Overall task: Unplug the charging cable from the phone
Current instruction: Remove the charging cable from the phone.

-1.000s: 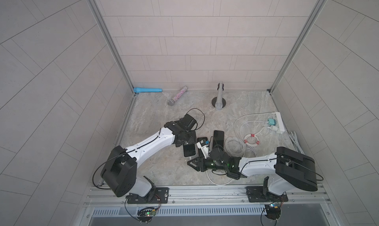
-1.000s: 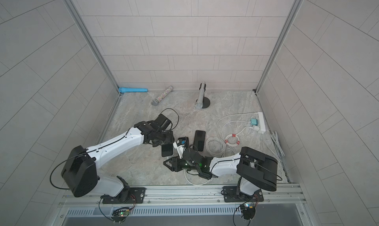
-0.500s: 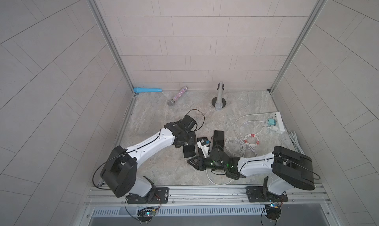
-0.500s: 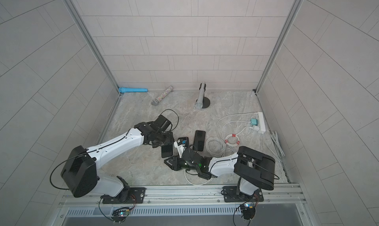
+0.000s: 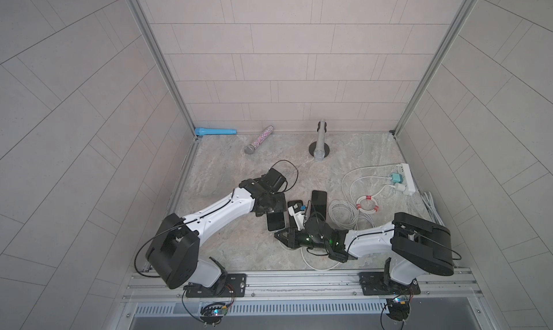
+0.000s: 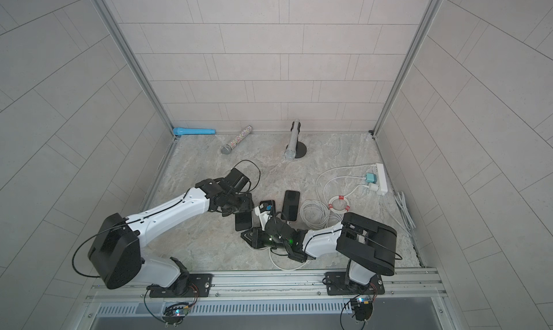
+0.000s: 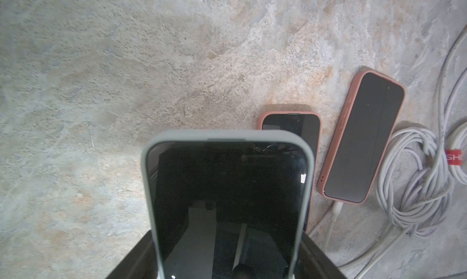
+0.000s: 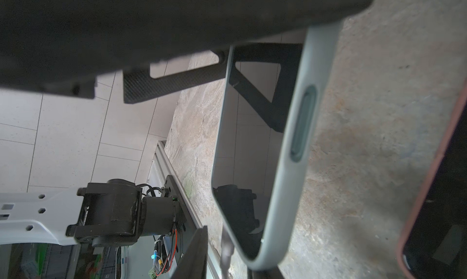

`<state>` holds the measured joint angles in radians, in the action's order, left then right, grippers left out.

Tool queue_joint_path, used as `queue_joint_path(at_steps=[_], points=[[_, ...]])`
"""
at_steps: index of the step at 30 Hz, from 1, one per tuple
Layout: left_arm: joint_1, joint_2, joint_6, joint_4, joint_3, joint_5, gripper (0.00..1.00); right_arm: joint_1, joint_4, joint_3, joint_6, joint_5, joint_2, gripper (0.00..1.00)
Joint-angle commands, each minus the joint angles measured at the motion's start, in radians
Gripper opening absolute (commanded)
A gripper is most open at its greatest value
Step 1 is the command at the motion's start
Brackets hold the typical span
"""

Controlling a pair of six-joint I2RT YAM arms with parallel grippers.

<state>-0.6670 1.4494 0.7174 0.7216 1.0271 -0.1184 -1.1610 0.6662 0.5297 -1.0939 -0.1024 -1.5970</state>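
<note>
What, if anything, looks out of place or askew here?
The grey phone is held at a tilt in the left gripper, covering part of a pink phone in the left wrist view. Beside the other pink phone, white cable lies in a loose tangle. Nothing looks damaged.

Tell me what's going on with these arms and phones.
The left gripper holds a grey-cased phone by one end. The right gripper sits at the phone's free end; whether its jaws grip anything is unclear. Two pink-cased phones lie flat nearby, one with a white cable plugged in.
</note>
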Motion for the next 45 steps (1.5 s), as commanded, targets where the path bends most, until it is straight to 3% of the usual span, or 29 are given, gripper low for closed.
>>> queue_joint_path(at_steps=[1, 15, 28, 45], points=[[0.000, -0.034, 0.002, -0.014, -0.003, 0.016, 0.00, -0.003, 0.031, 0.012, -0.010, 0.020, -0.011, 0.27], [-0.003, -0.030, 0.033, -0.027, -0.015, 0.013, 0.00, -0.003, 0.068, 0.010, -0.025, 0.008, -0.027, 0.17], [-0.003, -0.021, 0.031, -0.033, -0.027, -0.007, 0.00, -0.003, 0.092, 0.003, -0.053, 0.007, -0.038, 0.00], [-0.001, 0.020, 0.020, -0.036, 0.013, -0.065, 0.00, -0.019, 0.146, -0.049, -0.098, 0.021, -0.027, 0.00]])
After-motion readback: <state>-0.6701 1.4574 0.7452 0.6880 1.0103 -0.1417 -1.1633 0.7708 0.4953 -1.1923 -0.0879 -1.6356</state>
